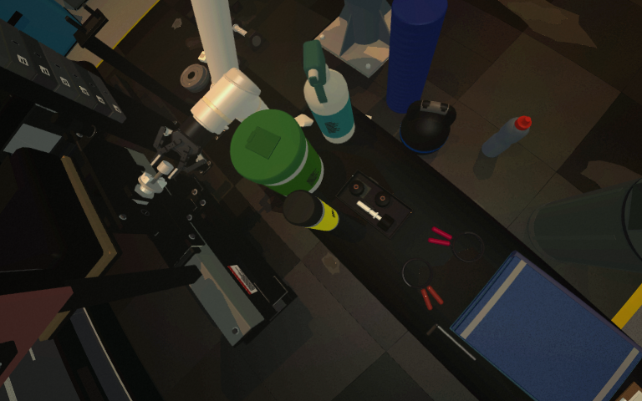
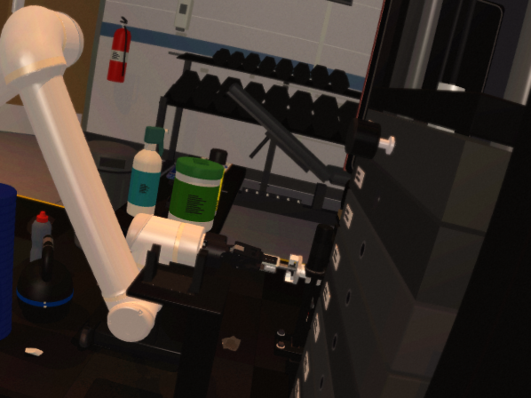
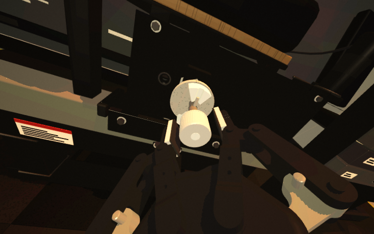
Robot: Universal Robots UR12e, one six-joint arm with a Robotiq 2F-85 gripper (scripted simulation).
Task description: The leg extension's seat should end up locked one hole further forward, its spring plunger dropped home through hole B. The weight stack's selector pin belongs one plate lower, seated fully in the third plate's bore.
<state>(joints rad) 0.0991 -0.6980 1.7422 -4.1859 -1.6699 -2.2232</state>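
Note:
My gripper (image 3: 195,128) (image 1: 171,166) (image 2: 279,264) is open and holds nothing. Its fingers stand either side of the spring plunger's white knob (image 3: 195,129) (image 1: 164,167) (image 2: 295,268) on the leg extension's seat carriage (image 3: 209,71). The knob sits on a thin stem in front of a round white collar (image 3: 192,97). The rail's holes are hidden behind the carriage. The weight stack (image 2: 355,275) stands to the right. Its selector pin (image 2: 385,144) with a black knob (image 2: 364,137) sticks out near the top of the stack.
A green canister (image 1: 274,152), a spray bottle (image 1: 329,101) and a yellow can (image 1: 310,210) stand close behind my wrist. A kettlebell (image 1: 426,126) and blue roller (image 1: 414,52) stand further right. The seat pad (image 3: 248,24) overhangs the carriage. A warning label (image 3: 44,131) marks the rail.

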